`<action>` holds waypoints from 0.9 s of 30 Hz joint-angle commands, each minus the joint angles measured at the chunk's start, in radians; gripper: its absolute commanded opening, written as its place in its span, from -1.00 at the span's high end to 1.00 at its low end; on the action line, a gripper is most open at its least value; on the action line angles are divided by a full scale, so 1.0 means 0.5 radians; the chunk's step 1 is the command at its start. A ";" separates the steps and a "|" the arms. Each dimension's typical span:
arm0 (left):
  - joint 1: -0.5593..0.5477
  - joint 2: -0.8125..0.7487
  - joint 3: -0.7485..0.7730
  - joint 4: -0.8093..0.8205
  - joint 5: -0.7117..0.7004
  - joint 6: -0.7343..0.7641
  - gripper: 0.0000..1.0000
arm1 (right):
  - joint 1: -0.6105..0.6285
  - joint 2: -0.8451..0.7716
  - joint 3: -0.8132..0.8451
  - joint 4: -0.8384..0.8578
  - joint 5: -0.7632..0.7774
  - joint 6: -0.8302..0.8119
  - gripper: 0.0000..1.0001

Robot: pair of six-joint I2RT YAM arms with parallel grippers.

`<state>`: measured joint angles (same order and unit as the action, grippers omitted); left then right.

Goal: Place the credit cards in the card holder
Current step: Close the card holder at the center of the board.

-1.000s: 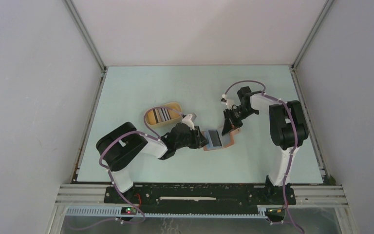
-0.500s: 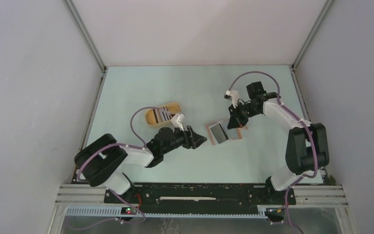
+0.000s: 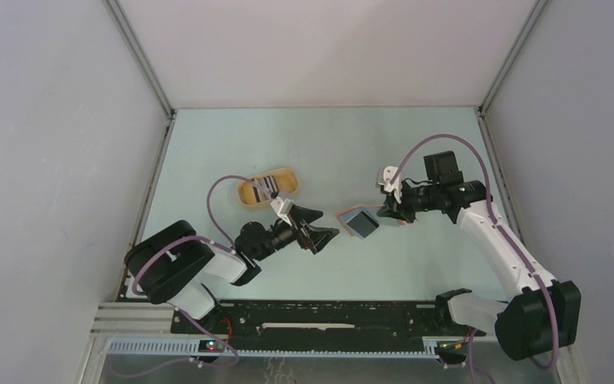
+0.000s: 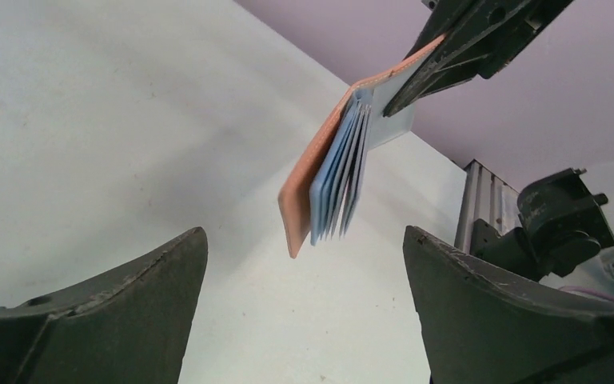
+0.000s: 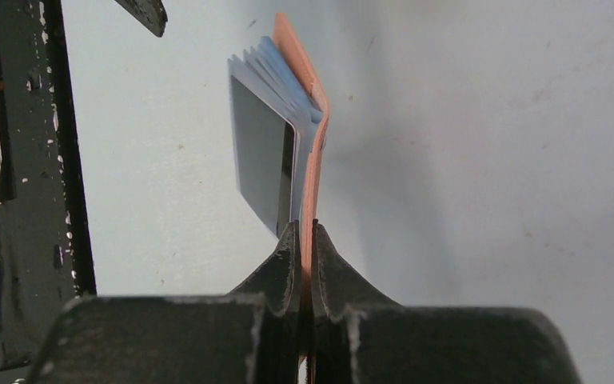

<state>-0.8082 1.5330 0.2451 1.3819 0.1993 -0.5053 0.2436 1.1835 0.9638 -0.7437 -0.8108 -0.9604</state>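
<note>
The reddish-brown card holder (image 3: 350, 216) hangs open off the table, its blue-grey sleeves (image 4: 337, 172) fanned out. My right gripper (image 5: 305, 232) is shut on the holder's leather cover (image 5: 313, 128). A dark credit card (image 5: 262, 152) sits in the outermost sleeve and shows from above as a dark rectangle (image 3: 361, 223). My left gripper (image 3: 325, 233) stands wide open just left of the holder, apart from it. Nothing lies between its fingers (image 4: 136, 304). More credit cards (image 3: 265, 186) lie in the yellow tray.
The yellow oval tray (image 3: 286, 178) sits behind the left arm, left of centre. Metal frame rails (image 3: 148, 192) run along the table's left and right sides. The black base rail (image 3: 328, 318) lies at the near edge.
My left gripper has opened wide and risen beside the card holder. The right arm has swung out to the right, keeping its hold on the holder.
</note>
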 commanded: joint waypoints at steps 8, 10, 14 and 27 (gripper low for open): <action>0.003 -0.125 -0.027 0.273 0.349 0.410 -1.00 | 0.019 -0.216 0.004 -0.088 -0.243 -0.305 1.00; 0.004 -0.103 0.003 0.273 0.448 0.401 -0.95 | 0.019 -0.225 0.005 -0.088 -0.269 -0.293 1.00; 0.000 -0.072 0.052 0.273 0.615 0.373 -0.66 | 0.019 -0.196 0.005 -0.059 -0.293 -0.227 1.00; -0.062 0.106 0.231 0.273 0.807 0.220 -0.45 | 0.064 0.111 0.082 0.003 -0.351 0.119 1.00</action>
<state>-0.8177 1.5494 0.2955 1.4647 0.5671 -0.3756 0.2539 1.2018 0.9623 -0.7574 -0.9241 -0.9604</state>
